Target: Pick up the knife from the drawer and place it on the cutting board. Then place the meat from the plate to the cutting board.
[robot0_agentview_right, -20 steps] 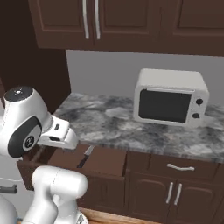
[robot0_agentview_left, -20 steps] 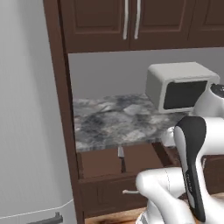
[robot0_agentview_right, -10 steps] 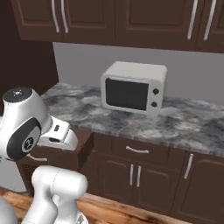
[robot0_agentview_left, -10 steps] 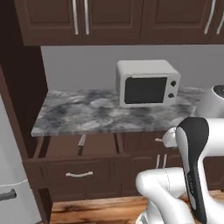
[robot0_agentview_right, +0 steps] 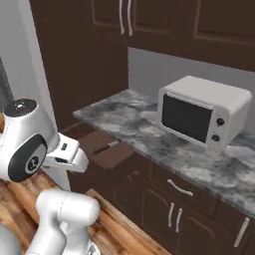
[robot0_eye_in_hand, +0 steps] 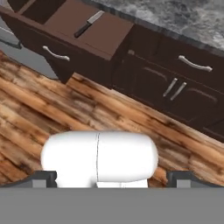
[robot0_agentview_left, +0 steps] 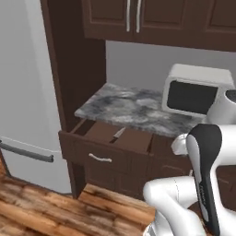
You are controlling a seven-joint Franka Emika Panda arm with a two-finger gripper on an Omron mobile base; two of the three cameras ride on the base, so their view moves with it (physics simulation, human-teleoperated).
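Observation:
The dark brown drawer (robot0_agentview_left: 99,154) stands pulled out under the grey marble counter (robot0_agentview_left: 133,108). In it lies the knife (robot0_agentview_left: 119,133), black handle and silver blade. In the hand view the drawer (robot0_eye_in_hand: 107,33) is at the top left, and the knife (robot0_eye_in_hand: 89,23) lies slantwise on its floor. My gripper (robot0_eye_in_hand: 112,178) is open with nothing between its fingertips (robot0_eye_in_hand: 43,177), well back from the drawer and above the wooden floor. In the right base view the drawer (robot0_agentview_right: 102,149) is just right of my hand. The cutting board, the plate and the meat are out of view.
A white microwave (robot0_agentview_left: 196,94) stands on the counter to the right of the drawer. A grey fridge (robot0_agentview_left: 27,92) and a tall dark cabinet side (robot0_agentview_left: 73,69) lie to its left. Closed cabinet doors (robot0_eye_in_hand: 173,89) run below the counter, and upper cabinets (robot0_agentview_right: 149,25) hang above.
The whole picture has shifted in both base views, so the camera has moved with the base. The open drawer now sits higher. The gripper stays open.

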